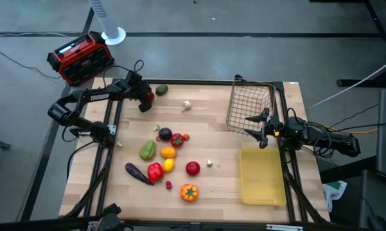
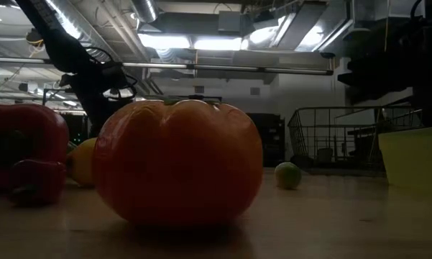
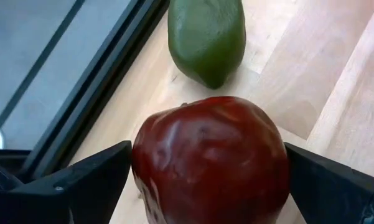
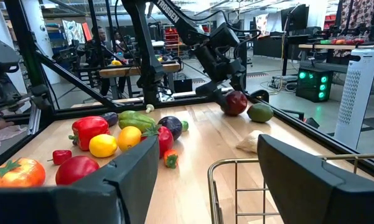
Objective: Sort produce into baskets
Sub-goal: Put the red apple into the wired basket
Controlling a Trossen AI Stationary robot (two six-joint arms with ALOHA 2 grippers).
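Note:
My left gripper [image 1: 145, 98] is shut on a dark red apple [image 3: 211, 158] at the table's far left. A green avocado [image 3: 206, 37] lies on the wood just beyond the apple, and a white garlic [image 1: 187, 105] lies to its right. Several other toy fruits and vegetables [image 1: 164, 160] lie in a loose group at mid table. The wire-mesh basket [image 1: 250, 106] stands at the far right and the yellow tray [image 1: 262, 174] at the near right. My right gripper [image 1: 250, 126] is open and empty beside the basket's near side. My left gripper pinches the apple by its two opposite sides [image 3: 143, 168], one finger [image 3: 93, 183] on each. The fingers come slanting down from the table's left. The apple sits stem up between them [image 4: 235, 102]; I cannot tell whether it rests on the wood or hangs just above it.
A red-and-black box [image 1: 80, 58] sits on the floor beyond the far left corner. A black frame rail [image 3: 93, 93] runs along the table's edge close to the apple. In the low view an orange tomato [image 2: 176, 162] stands close in front.

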